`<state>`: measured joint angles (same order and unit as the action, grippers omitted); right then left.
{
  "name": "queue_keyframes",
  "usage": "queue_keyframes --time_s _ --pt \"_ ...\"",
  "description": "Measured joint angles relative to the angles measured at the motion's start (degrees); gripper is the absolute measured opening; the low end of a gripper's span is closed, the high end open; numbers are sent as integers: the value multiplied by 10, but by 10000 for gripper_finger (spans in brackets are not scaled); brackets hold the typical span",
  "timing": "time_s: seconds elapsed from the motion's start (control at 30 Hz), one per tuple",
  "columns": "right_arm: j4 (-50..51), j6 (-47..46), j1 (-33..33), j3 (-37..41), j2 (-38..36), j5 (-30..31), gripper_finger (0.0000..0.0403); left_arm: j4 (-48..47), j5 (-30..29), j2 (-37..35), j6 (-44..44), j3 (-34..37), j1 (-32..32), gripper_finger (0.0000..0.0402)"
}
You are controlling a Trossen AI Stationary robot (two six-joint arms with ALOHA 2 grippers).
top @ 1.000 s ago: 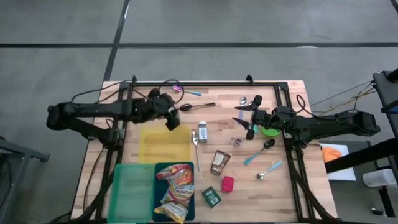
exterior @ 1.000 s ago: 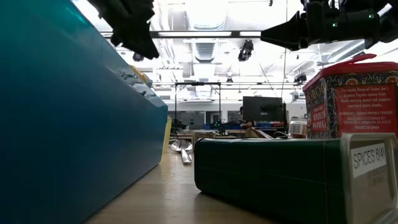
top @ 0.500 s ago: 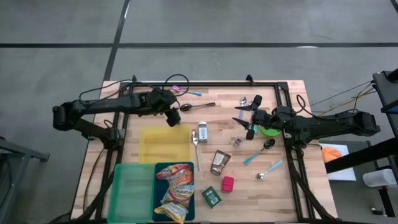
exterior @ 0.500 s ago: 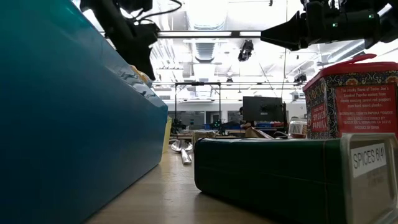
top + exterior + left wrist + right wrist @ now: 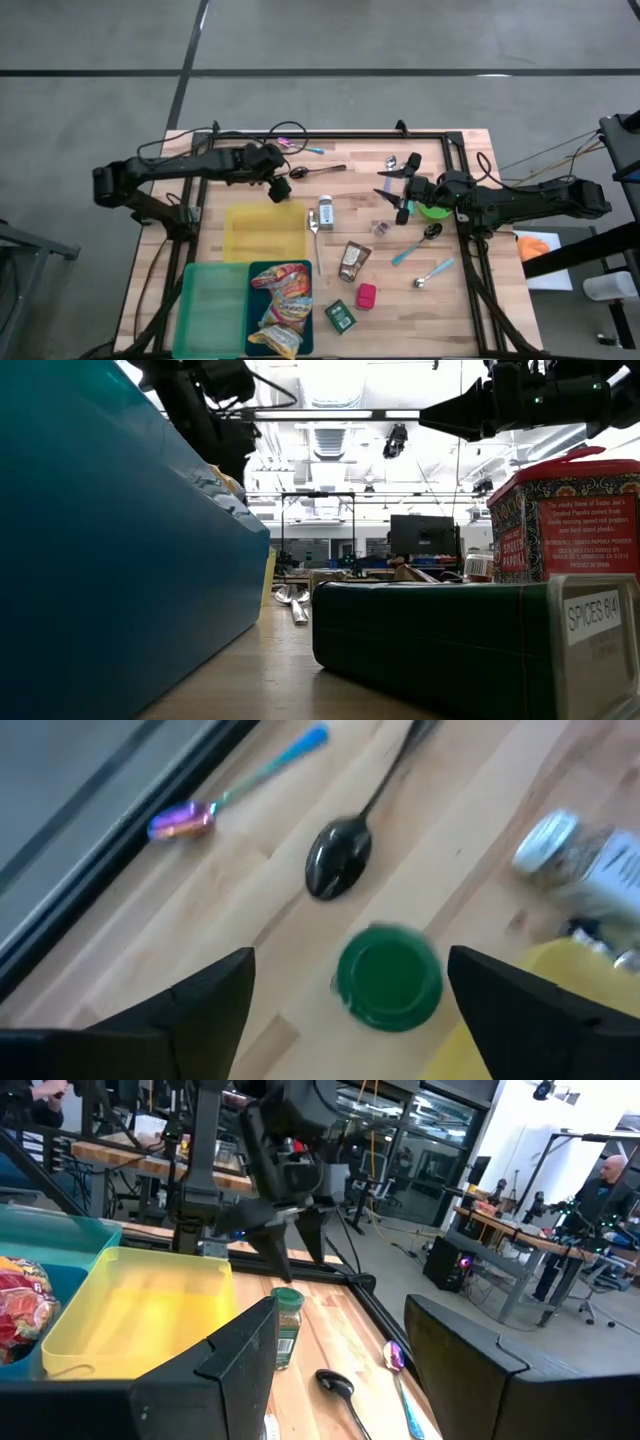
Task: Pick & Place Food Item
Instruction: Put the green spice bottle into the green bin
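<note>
Green-lidded spice jar (image 5: 286, 1325): one, upright on the wooden table (image 5: 450, 300), just beside the far edge of the yellow tray (image 5: 265, 232), near the bowl of a black spoon (image 5: 338, 860); its label is too small to read. Left gripper (image 5: 281, 191): directly over the jar, fingers (image 5: 190, 1000) spread wide to either side of the green lid and not touching it. Right gripper (image 5: 392, 194): held above the table's right half, well apart from the jar, pincer apart with nothing in it; a green bowl (image 5: 434, 211) lies just behind it. Iridescent spoon with blue handle (image 5: 235, 790): near the table's far rail, just past the black spoon. White-capped shaker (image 5: 325, 212): lying just right of the yellow tray, writing illegible. Teal bin (image 5: 256, 275): at the near edge, holding a red and yellow snack bag (image 5: 281, 300), print unreadable; a pale green bin (image 5: 212, 310) touches its left side. Brown pouch (image 5: 353, 261): mid-table, text unreadable. Dark green tin (image 5: 440, 645): near edge, white label reading "SPICES 6(4". Red tin (image 5: 565, 525): behind the green tin, label naming "Smoked Paprika" and "Trader Joe's". Further spoons (image 5: 433, 272): scattered on the right half.
</note>
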<state>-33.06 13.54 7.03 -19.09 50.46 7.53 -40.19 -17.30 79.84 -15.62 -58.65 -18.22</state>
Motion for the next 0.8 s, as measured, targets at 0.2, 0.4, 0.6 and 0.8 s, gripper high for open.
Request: queue_keyframes --time_s 0.2,0.4,0.6,0.8 --pt "0 0 0 0 0 0 215 -3 3 3 -10 0 -5 338" --pt "0 0 0 0 0 0 215 -3 22 8 -22 2 -1 338" --pt "0 0 0 0 0 0 215 4 26 21 -23 8 2 338" --pt "1 0 0 0 0 0 215 7 29 54 -20 8 2 338"
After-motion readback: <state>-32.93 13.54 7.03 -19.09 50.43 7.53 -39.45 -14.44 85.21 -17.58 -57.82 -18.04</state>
